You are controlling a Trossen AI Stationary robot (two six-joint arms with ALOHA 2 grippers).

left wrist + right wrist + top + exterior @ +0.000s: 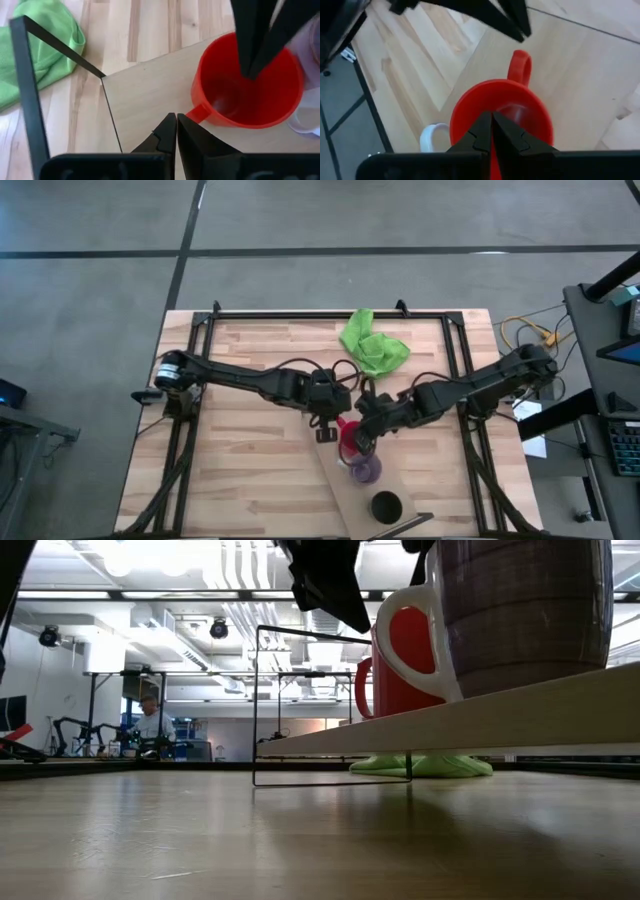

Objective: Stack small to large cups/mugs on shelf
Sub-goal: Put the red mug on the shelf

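A red cup [348, 442] stands upright at the far end of the light-wood shelf [405, 492]. A purple cup [363, 471] stands beside it, and a black cup [386, 505] farther toward the near edge. My right gripper [364, 440] is shut and empty. My left gripper [325, 432] is shut and empty. Its tips [176, 119] are over the shelf, just short of the red cup's handle [199, 112]. My right gripper is shut over the red cup's mouth. A strip of red shows between the two fingers. The fingers [252, 55] come from above, slanting down toward the cup's mouth. The cup is upright on the shelf.
A green cloth [372, 345] lies on the slatted tabletop beyond the shelf. The shelf stands raised on a thin dark wire frame [330, 705]. Dark rails [200, 380] run along the table's sides. A person [150, 725] sits far off in the room.
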